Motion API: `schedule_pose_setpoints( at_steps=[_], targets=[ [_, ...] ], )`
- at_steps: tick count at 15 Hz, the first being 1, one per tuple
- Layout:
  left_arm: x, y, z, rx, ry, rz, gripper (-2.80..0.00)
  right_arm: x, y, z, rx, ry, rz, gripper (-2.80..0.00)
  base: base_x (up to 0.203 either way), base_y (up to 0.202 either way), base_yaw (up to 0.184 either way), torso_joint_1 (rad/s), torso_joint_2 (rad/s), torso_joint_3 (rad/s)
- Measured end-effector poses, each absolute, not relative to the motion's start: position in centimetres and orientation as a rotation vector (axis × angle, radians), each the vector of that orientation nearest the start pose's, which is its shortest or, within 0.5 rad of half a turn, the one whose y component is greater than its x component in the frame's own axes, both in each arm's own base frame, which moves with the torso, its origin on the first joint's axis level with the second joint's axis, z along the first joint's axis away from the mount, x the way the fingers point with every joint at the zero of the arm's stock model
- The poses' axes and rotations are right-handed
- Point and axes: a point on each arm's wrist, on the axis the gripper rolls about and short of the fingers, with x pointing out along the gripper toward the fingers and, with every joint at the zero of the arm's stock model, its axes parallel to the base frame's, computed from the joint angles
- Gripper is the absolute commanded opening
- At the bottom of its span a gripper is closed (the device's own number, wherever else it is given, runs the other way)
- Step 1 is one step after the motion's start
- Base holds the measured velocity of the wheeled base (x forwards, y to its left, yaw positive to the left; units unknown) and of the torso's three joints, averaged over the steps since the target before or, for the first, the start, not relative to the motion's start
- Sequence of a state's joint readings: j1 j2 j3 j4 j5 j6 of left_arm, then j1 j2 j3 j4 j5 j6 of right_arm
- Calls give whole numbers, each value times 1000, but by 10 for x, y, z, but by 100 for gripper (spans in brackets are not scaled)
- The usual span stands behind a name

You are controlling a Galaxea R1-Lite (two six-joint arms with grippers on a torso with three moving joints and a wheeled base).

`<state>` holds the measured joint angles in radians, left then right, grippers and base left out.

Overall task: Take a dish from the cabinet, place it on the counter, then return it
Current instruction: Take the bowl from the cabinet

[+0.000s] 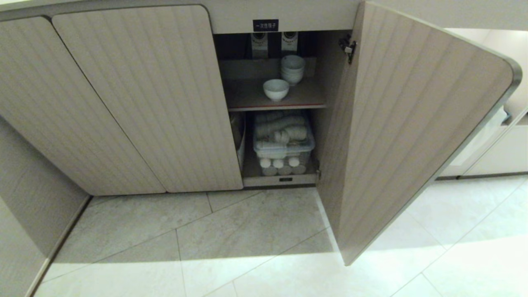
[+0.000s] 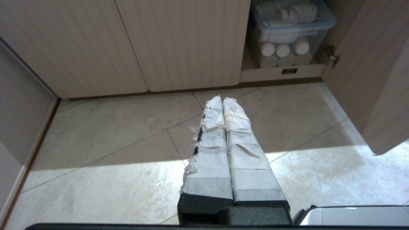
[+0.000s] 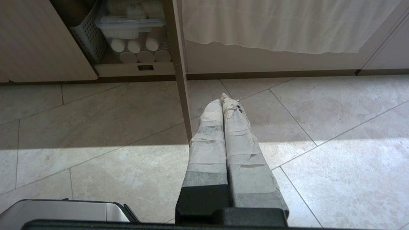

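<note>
On the cabinet [image 1: 284, 109] shelf, lone dish [image 1: 276, 89], clear bin [image 1: 284, 142] of rolls below, both pincers together.

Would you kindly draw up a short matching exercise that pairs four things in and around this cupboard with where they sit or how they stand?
Things:
1. dish
2. stack of bowls
3. clear box
4. right door

Places or states:
A. swung open
B. at the back of the upper shelf
C. alone at the front of the upper shelf
D. under the shelf, on the cupboard floor

Pairs: 1-C, 2-B, 3-D, 4-A
</note>
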<state>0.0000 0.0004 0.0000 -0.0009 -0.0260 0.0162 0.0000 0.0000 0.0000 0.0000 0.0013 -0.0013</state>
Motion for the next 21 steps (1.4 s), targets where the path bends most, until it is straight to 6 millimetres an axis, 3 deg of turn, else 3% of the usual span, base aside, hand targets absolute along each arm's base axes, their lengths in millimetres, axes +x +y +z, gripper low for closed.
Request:
schedule_pose_setpoints(
  at_steps=[21],
  targets=[
    [-23,0,75,14,0,-6,-280,-23,0,75,-1,0,1,-280,0,0,0,0,0,0]
  ],
)
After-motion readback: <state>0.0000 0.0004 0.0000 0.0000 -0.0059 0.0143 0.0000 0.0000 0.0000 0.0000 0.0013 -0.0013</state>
